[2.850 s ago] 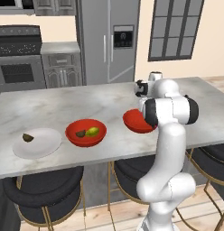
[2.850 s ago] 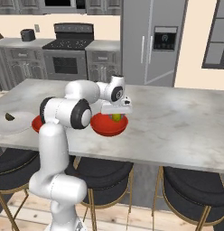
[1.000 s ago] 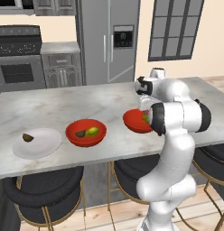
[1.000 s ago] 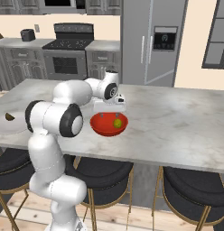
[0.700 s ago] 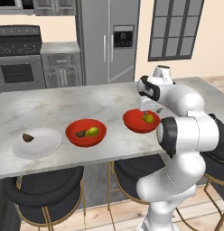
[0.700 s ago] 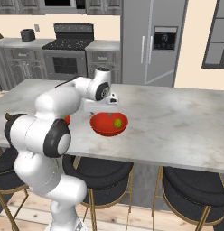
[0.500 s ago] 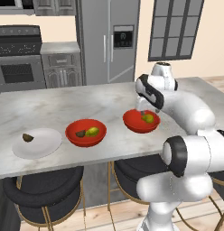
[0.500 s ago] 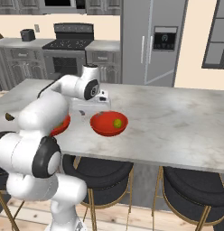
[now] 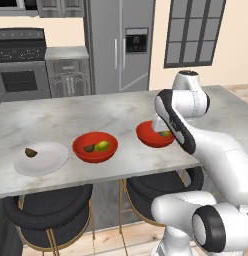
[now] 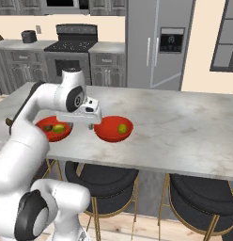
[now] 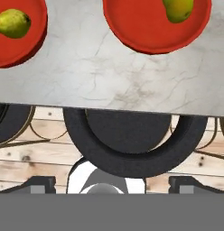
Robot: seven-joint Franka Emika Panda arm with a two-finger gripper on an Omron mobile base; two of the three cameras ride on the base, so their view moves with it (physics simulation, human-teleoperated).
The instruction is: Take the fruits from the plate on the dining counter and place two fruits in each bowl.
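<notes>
Red bowls sit side by side on the marbled desk [image 9: 71, 120], apart from each other. The left bowl [image 9: 95, 147] holds a yellow-green pear-like fruit [image 9: 101, 146] touching a dark brown-olive fruit [image 9: 89, 148]. The right bowl [image 10: 113, 128] holds one yellow-green pear-like fruit [image 10: 122, 128]; my forearm hides part of this bowl in the left base view. The white plate [image 9: 41, 158] lies at the left end of the row, just beside the left bowl, and one dark fruit [image 9: 30, 152] rests near its far left rim.

My claw [image 10: 93, 115] hangs above the desk's near side, between the two bowls. Its fingers are wide apart, with nothing between them. Through the hand view I look down over the desk's edge at a black round stool [image 11: 127, 135] and wooden floor [image 11: 23, 158] below.
</notes>
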